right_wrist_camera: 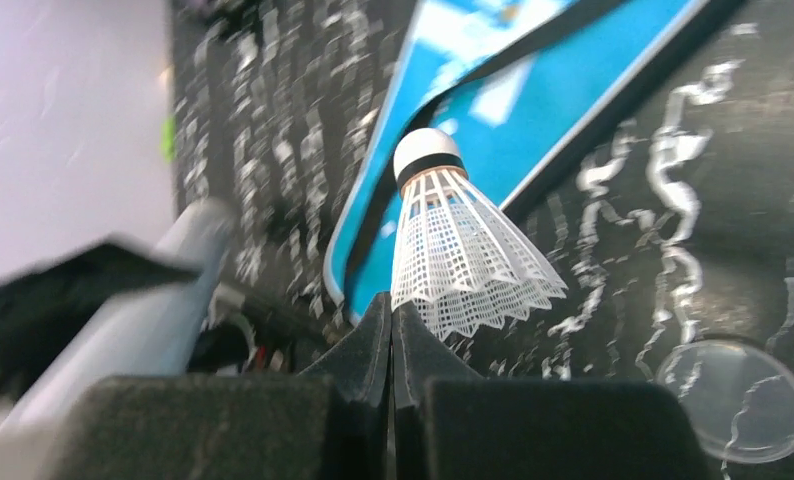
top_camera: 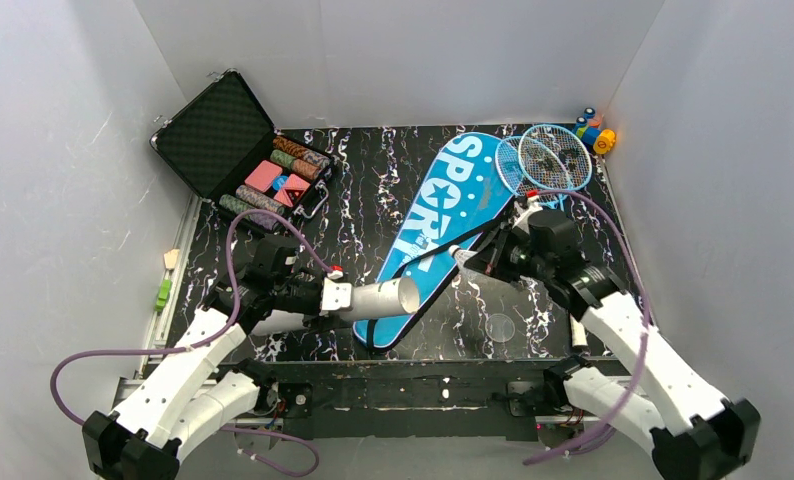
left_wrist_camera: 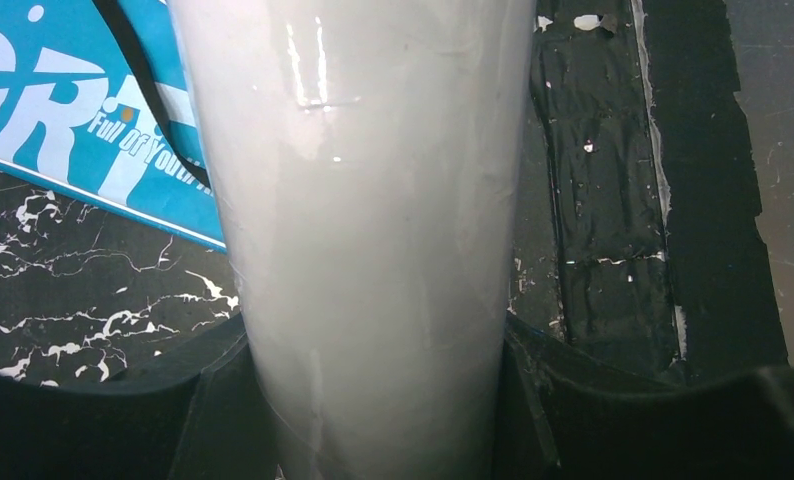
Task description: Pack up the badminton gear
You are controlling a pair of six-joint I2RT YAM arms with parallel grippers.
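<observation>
My left gripper (top_camera: 341, 297) is shut on the long white tube (top_camera: 383, 296). It holds the tube tilted over the narrow end of the blue SPORT bag (top_camera: 443, 215), open mouth to the right. In the left wrist view the tube (left_wrist_camera: 363, 230) fills the gap between both fingers. My right gripper (right_wrist_camera: 393, 308) is shut on the skirt edge of a white shuttlecock (right_wrist_camera: 453, 250), cork pointing away, just right of the tube's mouth. Two blue-framed rackets (top_camera: 548, 157) lie at the back right. The bag's black strap (top_camera: 433, 262) trails across it.
An open black case of coloured chips (top_camera: 258, 165) sits at the back left. A small orange-and-blue toy (top_camera: 595, 130) is in the back right corner. A clear round lid (top_camera: 500, 327) lies on the marbled table near the front edge.
</observation>
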